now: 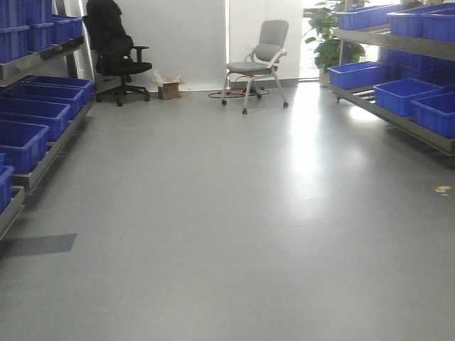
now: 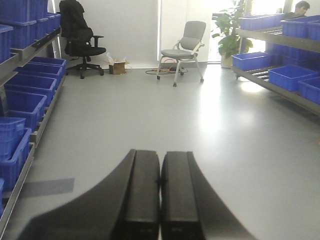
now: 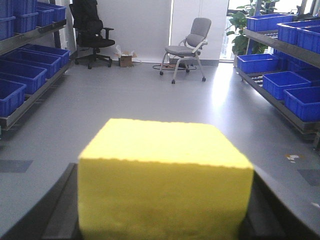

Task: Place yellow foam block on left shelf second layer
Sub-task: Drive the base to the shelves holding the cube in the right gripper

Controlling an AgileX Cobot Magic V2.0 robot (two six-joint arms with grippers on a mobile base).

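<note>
The yellow foam block (image 3: 165, 175) fills the lower middle of the right wrist view. My right gripper (image 3: 165, 205) is shut on it, with a dark finger (image 3: 62, 205) showing at each side. My left gripper (image 2: 160, 156) is shut with nothing in it, its two pads pressed together above the grey floor. The left shelf (image 1: 48, 158) runs along the left wall and carries rows of blue bins (image 1: 32, 114), with an upper layer (image 1: 43, 55) above them. Both grippers point down the aisle, away from the shelf. Neither gripper shows in the front view.
A right shelf (image 1: 398, 117) with blue bins lines the other wall. At the far end stand a black office chair (image 1: 114, 50), a grey chair (image 1: 259, 60), a cardboard box (image 1: 169, 89) and a plant (image 1: 323, 35). A dark patch (image 1: 39, 245) marks the floor.
</note>
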